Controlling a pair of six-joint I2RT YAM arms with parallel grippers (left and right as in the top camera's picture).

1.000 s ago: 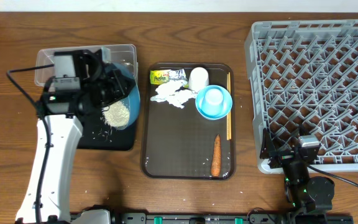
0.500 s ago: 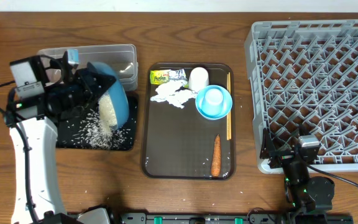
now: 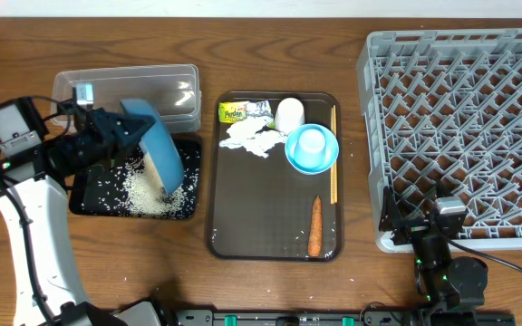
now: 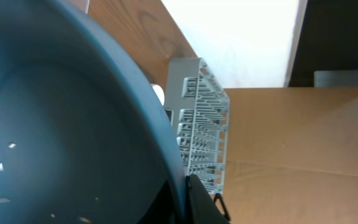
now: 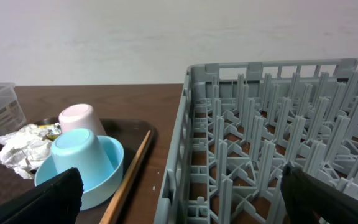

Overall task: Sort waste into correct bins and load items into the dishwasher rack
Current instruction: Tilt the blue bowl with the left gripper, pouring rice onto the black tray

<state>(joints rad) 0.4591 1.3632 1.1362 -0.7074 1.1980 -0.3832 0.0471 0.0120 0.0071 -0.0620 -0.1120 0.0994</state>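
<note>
Over the shallow black rectangular tray at the table's left, clenching the left gripper on the rim of the large dark-blue bowl. Holding that bowl tipped steeply on edge, its lower lip meeting a heap of loose white rice on the tray, with stray grains lying scattered around.

Counting two bowls, two cups and two bins. Sitting just behind the black tray: the clear plastic rectangular tub, contents not clear from above.

Resting on the larger brown serving tray at the centre:
- one yellow-green printed wrapper and one clump of crumpled white tissue, touching
- one white cup, upside down
- one pale-blue cup, upside down inside the small light-blue bowl
- thin wooden chopsticks lying along the right edge
- one small orange carrot-like stick near the front right corner

Hanging with fingers spread wide and grasping nothing, by the front-left corner of the large square grey plastic crate: the right gripper, well apart from the dark-blue bowl.
</note>
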